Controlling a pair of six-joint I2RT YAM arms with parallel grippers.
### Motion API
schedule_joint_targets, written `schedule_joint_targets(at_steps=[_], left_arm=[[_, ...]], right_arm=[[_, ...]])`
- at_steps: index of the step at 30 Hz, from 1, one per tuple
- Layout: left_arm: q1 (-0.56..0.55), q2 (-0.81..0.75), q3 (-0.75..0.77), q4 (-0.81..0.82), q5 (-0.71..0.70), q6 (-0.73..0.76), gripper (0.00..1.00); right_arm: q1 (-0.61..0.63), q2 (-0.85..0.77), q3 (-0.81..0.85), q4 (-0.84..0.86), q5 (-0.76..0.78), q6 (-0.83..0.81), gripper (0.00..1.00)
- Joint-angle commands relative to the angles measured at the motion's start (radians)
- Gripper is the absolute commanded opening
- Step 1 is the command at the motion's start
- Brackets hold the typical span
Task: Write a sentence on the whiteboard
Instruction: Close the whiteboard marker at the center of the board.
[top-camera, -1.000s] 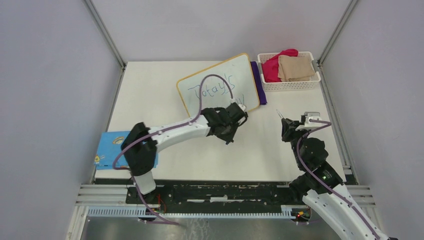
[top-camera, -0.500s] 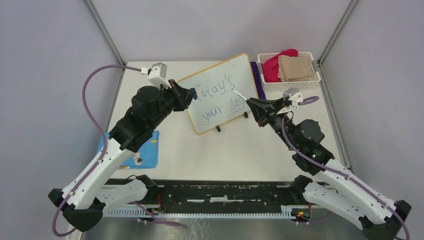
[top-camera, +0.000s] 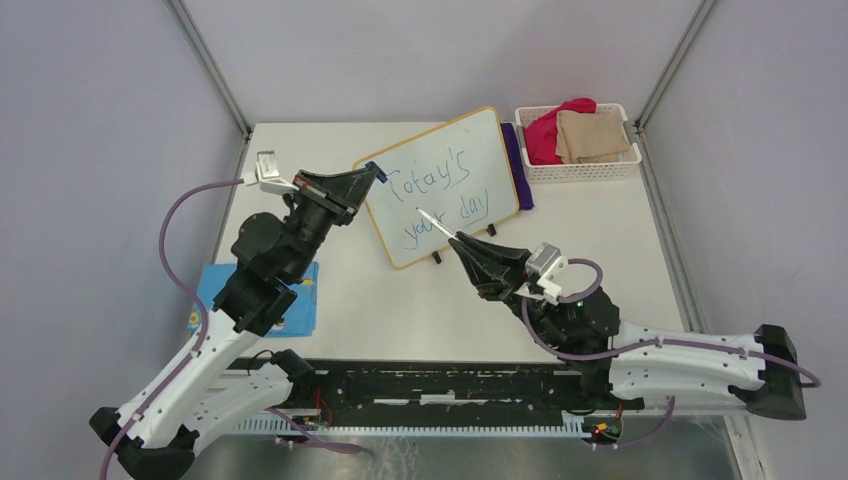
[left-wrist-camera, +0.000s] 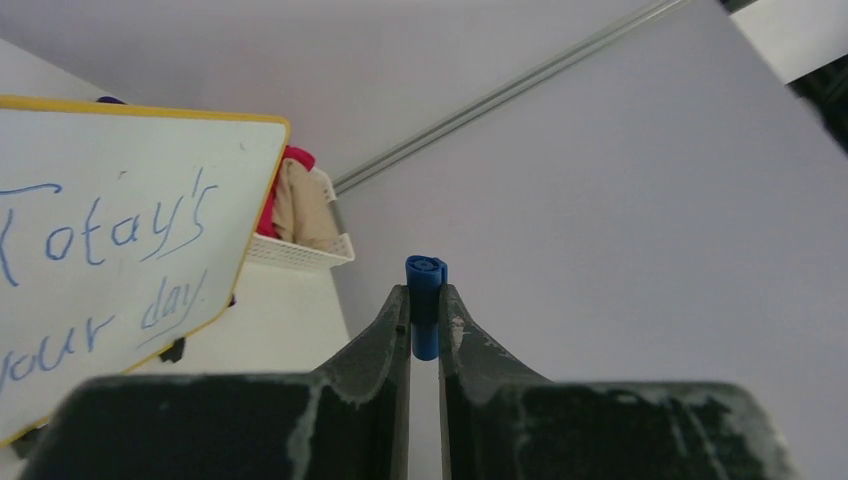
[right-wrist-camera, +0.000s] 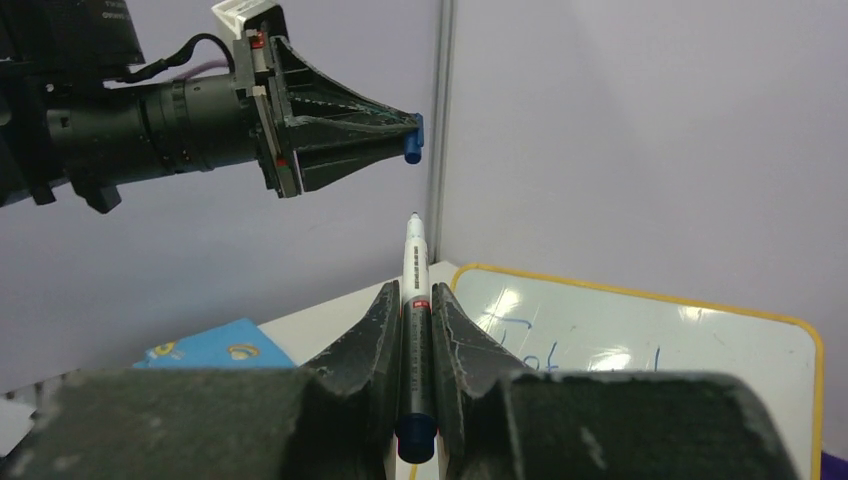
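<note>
Left pincer: my left pincer (left-wrist-camera: 425, 308) is clamped on a small blue cap (left-wrist-camera: 425, 272). The cap's top pokes out past my fingertips. I hold it in the air just off the board's left corner.
Right pincer: my right pincer (right-wrist-camera: 414, 292) grips a white marker (right-wrist-camera: 413, 250) lengthwise, with its tip pointing out ahead of my fingers.
Whiteboard: the whiteboard (top-camera: 482, 140) sits skewed at the far middle of the table (top-camera: 560, 290). Its right end is near a white basket (top-camera: 580, 170) of red and tan cloths. Two black feet show on its near edge.
Sentence: the sentence (top-camera: 440, 172) is in blue on two lines. The upper line reads like "Totay's" and the lower "your day".
Booklet: a blue booklet (top-camera: 212, 292) lies at the table's near left, partly under my left arm.
Hard to tell:
- From above, the marker tip lies over the word "your", but I cannot tell whether it touches the board.
- My left wrist view cuts off the start of both lines.
- In my right wrist view, glare leaves only faint strokes.
- I cannot tell how steeply the board leans.
</note>
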Motion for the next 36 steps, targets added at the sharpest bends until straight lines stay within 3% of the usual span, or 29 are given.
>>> schedule_joint_targets(at_steps=[1,9,19,36], left_arm=[[0.004,-0.048,-0.029,0.184,-0.05,-0.199,0.02],[0.004,-0.089,-0.058,0.227,-0.038,-0.275,0.02],[0.004,-0.117,-0.073,0.234,0.031,-0.262,0.02],[0.004,-0.137,-0.088,0.234,0.093,-0.251,0.02]], right_arm=[[0.076,0.074,-0.009,0.315,0.143,-0.222,0.0],[0.093,0.201,0.06,0.43,0.105,-0.222,0.0],[0.099,0.287,0.185,0.378,0.036,-0.159,0.0],[0.1,0.33,0.237,0.358,0.028,-0.12,0.0]])
